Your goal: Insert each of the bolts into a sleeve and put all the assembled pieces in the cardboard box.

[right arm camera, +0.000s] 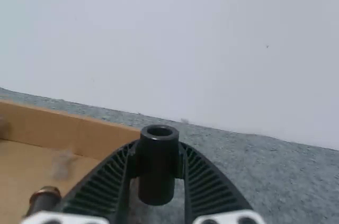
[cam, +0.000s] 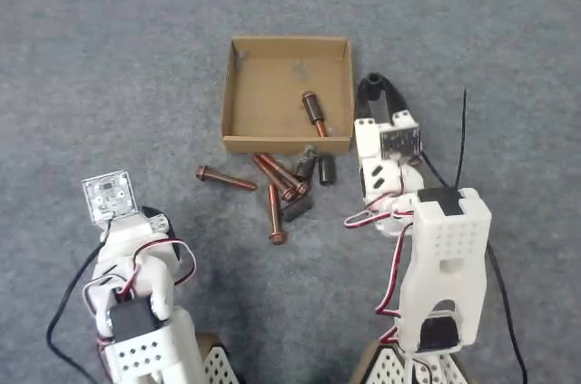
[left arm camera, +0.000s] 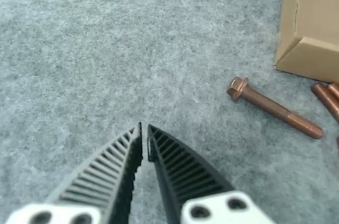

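Right gripper [right arm camera: 157, 149], stretched forward (wrist camera level), clamps an upright black cylindrical sleeve [right arm camera: 157, 173] beside the shallow brown cardboard box [right arm camera: 47, 128]. Left gripper [left arm camera: 144, 128], fingers pressed together, points down at the grey carpet [left arm camera: 79, 49].

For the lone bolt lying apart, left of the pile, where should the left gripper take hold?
Mid-shank, from straight above, jaws set across its length. The bolt lies flat on the carpet, apart from the other bolts and the cardboard box, so both sides of the shank are free; the flanged head would likely seat less evenly.
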